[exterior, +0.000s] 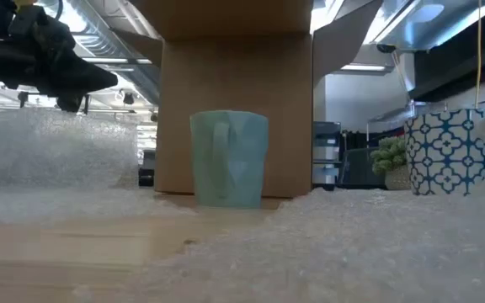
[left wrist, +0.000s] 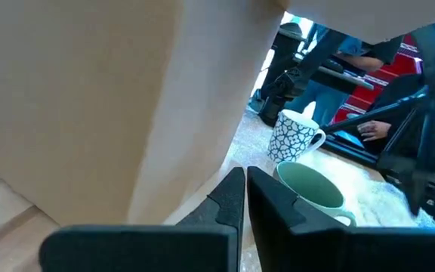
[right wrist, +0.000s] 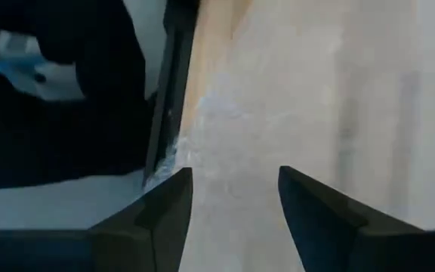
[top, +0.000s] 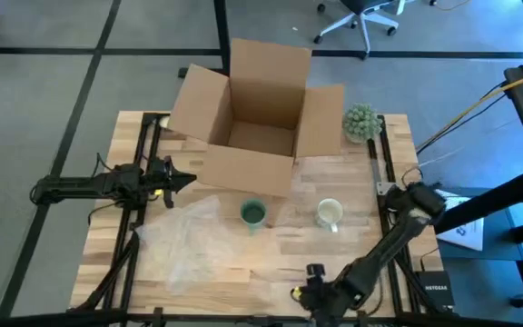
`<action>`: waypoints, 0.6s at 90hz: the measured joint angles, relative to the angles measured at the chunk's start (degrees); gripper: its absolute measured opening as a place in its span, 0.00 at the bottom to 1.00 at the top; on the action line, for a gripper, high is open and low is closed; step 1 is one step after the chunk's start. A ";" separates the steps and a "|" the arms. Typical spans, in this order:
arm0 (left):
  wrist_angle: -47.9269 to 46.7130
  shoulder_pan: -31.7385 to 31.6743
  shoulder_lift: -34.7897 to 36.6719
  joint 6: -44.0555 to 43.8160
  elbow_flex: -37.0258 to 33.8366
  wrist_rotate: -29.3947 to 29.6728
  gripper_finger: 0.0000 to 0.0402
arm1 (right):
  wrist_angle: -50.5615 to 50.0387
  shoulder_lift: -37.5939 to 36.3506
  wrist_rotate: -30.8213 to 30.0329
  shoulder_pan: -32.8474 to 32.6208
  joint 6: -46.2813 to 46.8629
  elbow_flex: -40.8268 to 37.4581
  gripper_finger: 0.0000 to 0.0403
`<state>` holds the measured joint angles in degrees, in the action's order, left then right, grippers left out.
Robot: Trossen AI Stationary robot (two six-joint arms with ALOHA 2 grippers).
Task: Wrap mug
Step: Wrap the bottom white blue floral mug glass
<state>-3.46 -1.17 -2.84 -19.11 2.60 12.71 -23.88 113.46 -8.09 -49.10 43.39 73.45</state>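
- My left end effector (top: 189, 179) hangs above the left side of the table (top: 352, 195), its fingers pressed together and holding nothing, tip pointing toward the cardboard box (top: 254, 113).
- My right end effector (top: 300, 292) sits low at the table's near edge, fingers spread apart and empty (its wrist view shows wood and a bit of plastic between them).
- A green mug (top: 253, 213) stands upright just in front of the box, at the edge of a crumpled sheet of bubble wrap (top: 182, 241).
- A white mug with a blue pattern (top: 329, 213) stands upright near the green one, apart from it, on clear bubble wrap.
- A small green plant (top: 361, 122) sits at the far right corner, beside the box's open flap.
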 joint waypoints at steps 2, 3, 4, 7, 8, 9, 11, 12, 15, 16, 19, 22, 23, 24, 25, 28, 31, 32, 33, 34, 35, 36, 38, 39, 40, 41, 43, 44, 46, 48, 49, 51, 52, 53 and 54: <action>0.00 0.00 -0.01 0.00 -0.01 0.05 0.00 | -0.03 0.43 0.97 0.15 0.26 0.00 0.45; 0.00 0.00 -0.01 -0.01 -0.01 0.06 0.00 | -0.32 0.52 1.59 0.38 0.55 0.00 0.44; -0.01 0.00 -0.01 -0.06 -0.01 0.05 0.00 | -0.73 0.58 2.24 0.67 0.95 -0.01 0.44; -0.02 0.00 -0.01 -0.24 -0.01 0.04 0.00 | -2.11 0.57 3.61 1.19 2.19 -0.07 0.43; -0.02 0.00 0.00 -0.26 -0.01 0.04 0.00 | -2.35 0.46 3.64 1.32 2.91 -0.07 0.42; -0.02 0.00 0.01 -0.26 -0.01 0.04 0.00 | -2.51 0.33 3.60 1.43 3.63 -0.07 0.41; -0.02 0.00 0.01 -0.26 -0.01 0.06 0.00 | -2.58 0.09 3.26 1.57 4.98 -0.05 0.40; -0.02 0.00 0.01 -0.26 -0.01 0.04 0.00 | -2.62 0.00 2.96 1.62 5.59 -0.03 0.39; -0.04 0.00 -0.01 -0.28 -0.01 0.03 0.00 | -2.70 -0.13 2.05 1.75 6.84 0.07 0.36; -0.04 0.00 -0.01 -0.28 -0.01 0.04 0.00 | -2.69 -0.16 2.03 1.91 7.06 0.07 0.34; -0.04 0.00 -0.01 -0.28 -0.01 0.06 0.00 | -2.69 -0.17 2.34 2.13 7.20 0.07 0.30; -0.04 0.00 -0.01 -0.26 -0.01 0.05 0.00 | -2.76 -0.13 3.08 2.17 7.26 0.07 0.26; -0.04 0.00 -0.01 -0.24 -0.01 0.06 0.00 | -2.81 -0.11 3.35 2.17 7.28 0.06 0.24; -0.04 0.00 -0.01 -0.22 -0.01 0.06 0.00 | -2.87 -0.09 3.66 2.17 7.32 0.05 0.22; -0.05 0.00 -0.01 -0.18 -0.01 0.06 0.00 | -2.92 -0.06 3.78 2.17 7.30 0.04 0.21; -0.07 0.00 -0.03 -0.07 -0.01 0.02 0.00 | -2.96 0.00 3.86 2.28 7.13 0.05 0.16; -0.07 0.00 -0.03 -0.07 -0.01 0.04 0.00 | -2.97 0.06 3.78 2.28 6.79 0.07 0.12; -0.07 0.00 -0.03 -0.07 -0.01 0.04 0.00 | -3.00 0.07 3.75 2.25 6.64 0.07 0.11; -0.07 0.00 -0.03 -0.06 -0.01 0.04 0.00 | -3.15 0.09 3.75 2.25 6.52 0.07 0.10; -0.07 0.00 -0.03 -0.03 -0.01 0.04 0.00 | -3.29 0.12 3.77 2.32 6.46 0.06 0.09; -0.07 0.00 -0.03 0.02 -0.01 0.04 0.00 | -3.41 0.16 3.79 2.42 6.45 0.04 0.07; -0.09 0.00 -0.03 0.09 -0.01 0.04 0.00 | -3.49 0.17 3.86 2.53 6.44 0.04 0.06; -0.09 0.00 -0.03 0.30 -0.01 0.02 0.00 | -3.56 0.18 4.13 2.84 6.43 0.04 0.04; -0.09 0.00 -0.03 0.35 -0.01 0.04 0.00 | -3.56 0.19 4.28 2.99 6.45 0.04 0.04; -0.09 0.00 -0.03 0.46 -0.01 0.03 0.00 | -3.57 0.20 4.42 3.15 6.48 0.04 0.03; -0.09 0.00 -0.03 0.57 -0.01 0.02 0.00 | -3.58 0.20 4.49 3.38 6.56 0.04 0.02; -0.09 0.00 -0.03 0.77 -0.01 0.02 0.00 | -3.70 0.18 4.61 3.84 7.03 0.04 0.01; -0.09 0.00 -0.03 0.88 -0.01 0.02 0.00 | -3.84 0.20 4.64 4.02 7.25 0.04 0.01; -0.09 0.00 -0.03 0.96 -0.01 0.01 0.00 | -4.22 0.20 4.65 4.37 7.65 0.04 0.01; -0.10 0.00 -0.03 1.07 -0.01 0.00 0.00 | -4.63 0.19 4.65 4.72 8.25 0.04 0.01; -0.11 0.00 -0.03 1.11 -0.01 0.00 0.00 | -4.85 0.20 4.65 4.90 8.62 0.04 0.02; -0.09 0.00 -0.03 1.09 -0.01 0.02 0.00 | -5.35 0.18 4.67 5.24 9.06 0.04 0.03; -0.09 0.00 -0.03 1.09 -0.01 0.02 0.00 | -5.54 0.20 4.70 5.41 9.16 0.03 0.03; -0.10 0.00 -0.03 1.09 -0.01 0.02 0.00 | -5.68 0.21 4.80 5.53 9.25 0.02 0.04; -0.11 0.00 -0.03 1.09 -0.01 0.02 0.00 | -5.79 0.21 4.94 5.64 9.31 0.00 0.05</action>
<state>-3.57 -1.17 -2.87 -18.02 2.59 12.73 -29.67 113.68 -3.15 -43.46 52.71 73.45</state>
